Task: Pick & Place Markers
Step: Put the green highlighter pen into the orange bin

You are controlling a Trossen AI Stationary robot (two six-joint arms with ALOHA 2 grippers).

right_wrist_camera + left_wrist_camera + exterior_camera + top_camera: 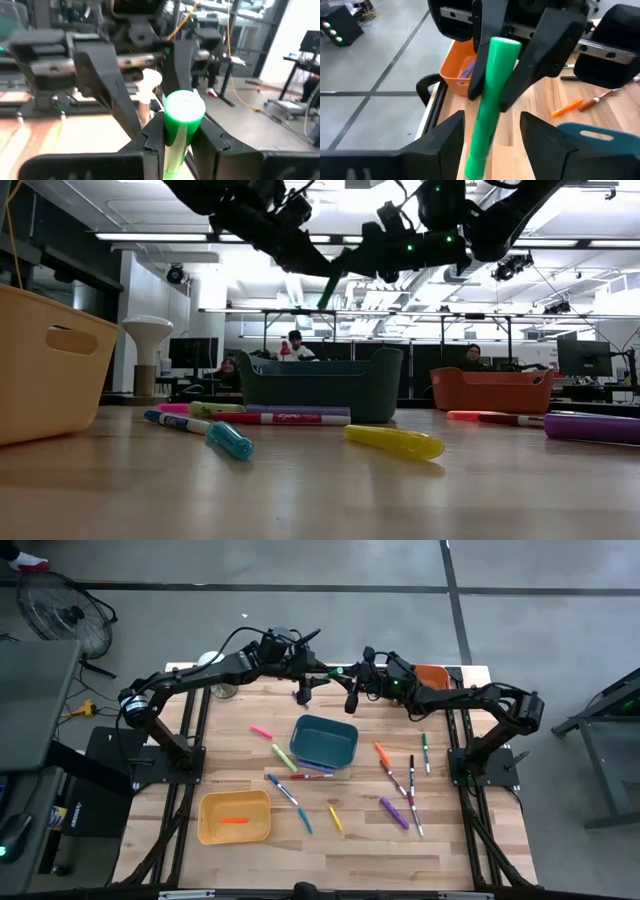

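A green marker (490, 95) hangs in the air above the table's far middle, between my two grippers, which face each other. My right gripper (180, 142) is shut on it. My left gripper (492, 145) is open, one finger on either side of the marker's other end with a gap on each side. In the high view the two grippers meet at the green marker (336, 670). Several other markers lie loose on the table, among them a pink one (261, 731) and a purple one (393, 812). My right gripper pinches the green marker's barrel (176, 131) between its two fingers, a little back from the flat round end (184, 106) that faces its camera. The fingers come level from the table's right side. The marker is lifted clear, high above the table, and slants in the low view (328, 290).
A teal bin (324, 741) stands mid-table. A yellow bin (235, 816) at the near left holds an orange marker. An orange bin (432, 673) sits at the far right edge. People sit at desks beyond the table.
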